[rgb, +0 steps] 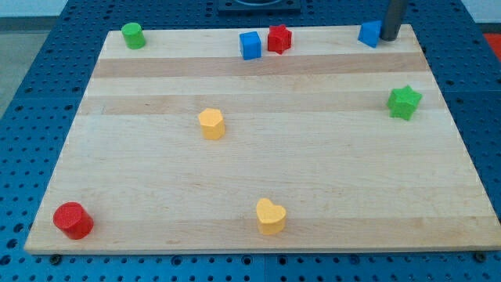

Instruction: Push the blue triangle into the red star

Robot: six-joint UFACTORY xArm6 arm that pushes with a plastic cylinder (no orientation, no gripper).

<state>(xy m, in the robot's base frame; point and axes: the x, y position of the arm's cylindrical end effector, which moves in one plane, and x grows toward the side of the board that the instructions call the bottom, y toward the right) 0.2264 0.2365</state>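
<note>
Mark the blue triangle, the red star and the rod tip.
blue triangle point(369, 34): camera view, its visible face.
red star point(279, 38): camera view, centre of block.
my tip point(389, 37): camera view, rod's very end, against the triangle's right side.

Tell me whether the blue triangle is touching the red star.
No. The blue triangle sits at my tip, far right of the red star.

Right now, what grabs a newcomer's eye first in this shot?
My tip stands at the view's top right, right beside the blue triangle; whether they touch I cannot tell. Along the same top edge, nearer the middle, the red star sits close beside a blue cube. The other blocks are scattered, notably a red cylinder at the bottom left and a yellow heart at the bottom centre.
</note>
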